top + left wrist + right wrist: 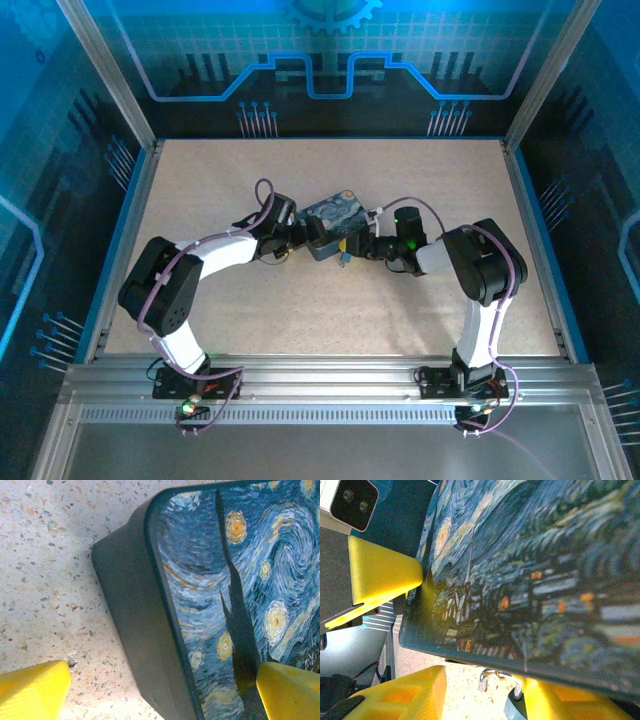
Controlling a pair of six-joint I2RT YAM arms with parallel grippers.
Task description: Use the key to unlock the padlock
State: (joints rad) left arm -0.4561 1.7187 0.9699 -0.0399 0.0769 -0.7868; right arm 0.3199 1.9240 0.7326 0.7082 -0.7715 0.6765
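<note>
From above, the Starry Night tin (330,212) lies on the speckled surface (300,310) and both arms reach in to it. The left hand (303,237) is at the tin's left end and the right hand (352,247) at its near right corner. From this height I cannot tell how far either hand is spread, and the padlock is too small to pick out. In the left wrist view, the tin (145,630) runs up the middle, its dark side wall toward the camera and the painted lid to the right of it. The left hand (160,695) is spread wide across that wall. One yellow finger (30,690) is over bare surface left of the tin and the other is over the lid. In the right wrist view, the tin's lid (545,570) looms close, and a yellow finger of the left hand (380,575) touches its far edge. Just below the tin's near edge, the right hand (485,700) stands partly spread. The padlock (511,705) sits in the gap, its dark body against one finger. Its thin metal shackle (492,672) is clear of the other finger.
</note>
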